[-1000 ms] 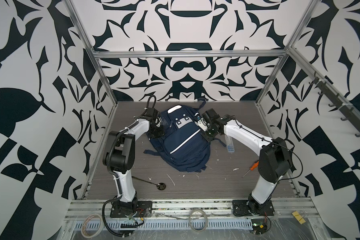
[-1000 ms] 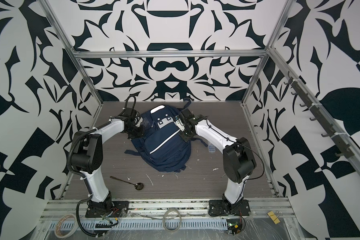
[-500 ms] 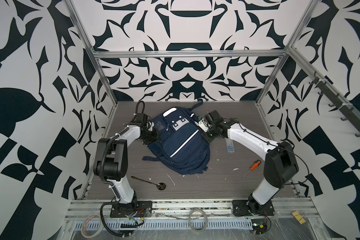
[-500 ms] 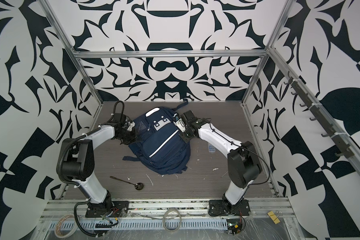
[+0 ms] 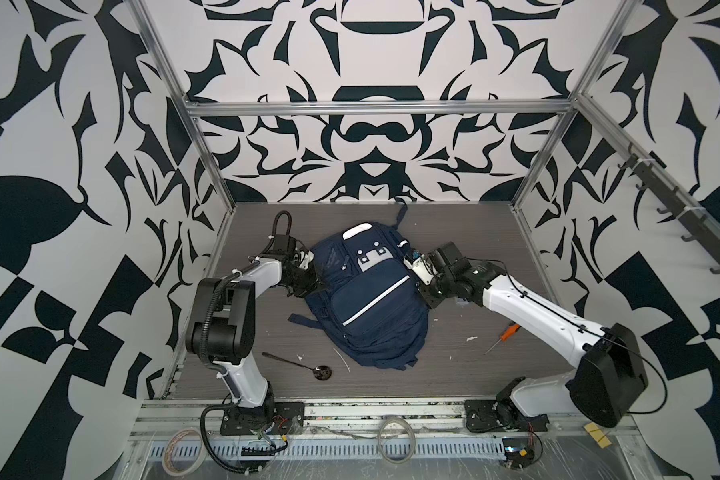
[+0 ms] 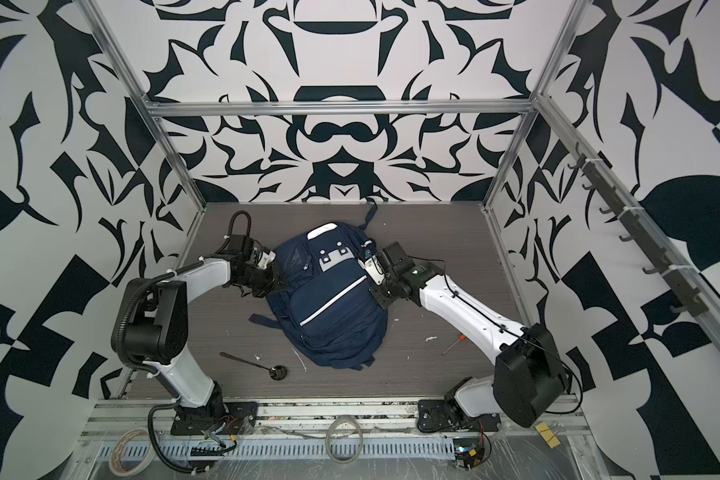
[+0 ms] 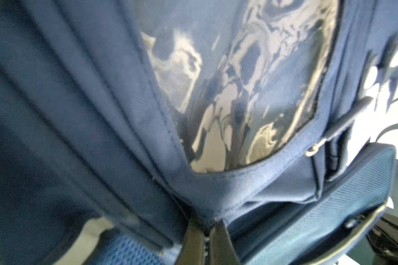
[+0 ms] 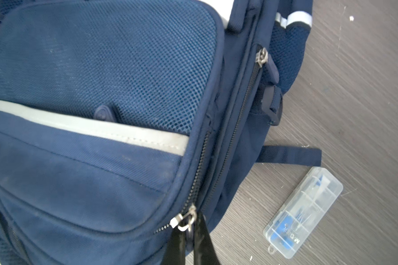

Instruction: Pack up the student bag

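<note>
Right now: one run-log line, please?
student bag: lying flat | left gripper: shut on bag edge | right gripper: shut on zip pull | clear case: beside bag

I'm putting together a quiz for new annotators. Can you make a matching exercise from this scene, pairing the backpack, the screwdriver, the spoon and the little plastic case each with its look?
Things:
1. student bag
2. screwdriver
3. spoon
4. plastic case

Looks:
A. see-through, blue inside
B. dark all over, long thin handle
C. orange handle
D. navy blue with a white stripe

Pairs: 1-D, 2-C, 3-B, 4-A
</note>
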You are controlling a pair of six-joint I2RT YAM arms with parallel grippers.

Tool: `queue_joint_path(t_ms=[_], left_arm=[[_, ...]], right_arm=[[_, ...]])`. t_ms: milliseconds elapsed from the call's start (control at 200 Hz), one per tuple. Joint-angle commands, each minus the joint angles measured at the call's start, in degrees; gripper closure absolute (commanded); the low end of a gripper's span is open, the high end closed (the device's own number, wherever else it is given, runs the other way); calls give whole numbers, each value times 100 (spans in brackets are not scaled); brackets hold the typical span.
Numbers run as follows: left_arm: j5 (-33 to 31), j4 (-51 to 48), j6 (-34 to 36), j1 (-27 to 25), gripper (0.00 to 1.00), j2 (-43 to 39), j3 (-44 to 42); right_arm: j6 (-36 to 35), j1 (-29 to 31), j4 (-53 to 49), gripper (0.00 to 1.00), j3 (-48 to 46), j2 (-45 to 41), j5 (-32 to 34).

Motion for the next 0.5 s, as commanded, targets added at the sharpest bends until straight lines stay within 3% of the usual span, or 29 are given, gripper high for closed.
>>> queue_joint_path(t_ms=[0, 165, 215, 295, 350, 390, 495], left_arm=[[-718, -149, -243, 196, 100, -231, -225], [-659, -395, -201, 199, 99, -665, -476], [-680, -554, -146, 182, 77, -790, -517], [-893, -822, -21, 171, 28, -1067, -576], [-1140, -1098, 126, 171, 8, -1260, -520], [-1345, -1303, 249, 171, 1, -1403, -431], [-1814, -1683, 583, 171, 1, -1639, -57]], right_arm=[[61, -147, -114, 100, 376, -2, 536], [-182, -147, 65, 100, 1085, 696, 529], [-217, -142, 159, 100, 1266, 889, 461], [-302, -146, 196, 100, 1533, 1171, 435], [-371, -145, 229, 100, 1682, 1340, 413], [-414, -144, 251, 100, 1795, 1454, 409], [-552, -105, 225, 100, 2091, 1722, 386]])
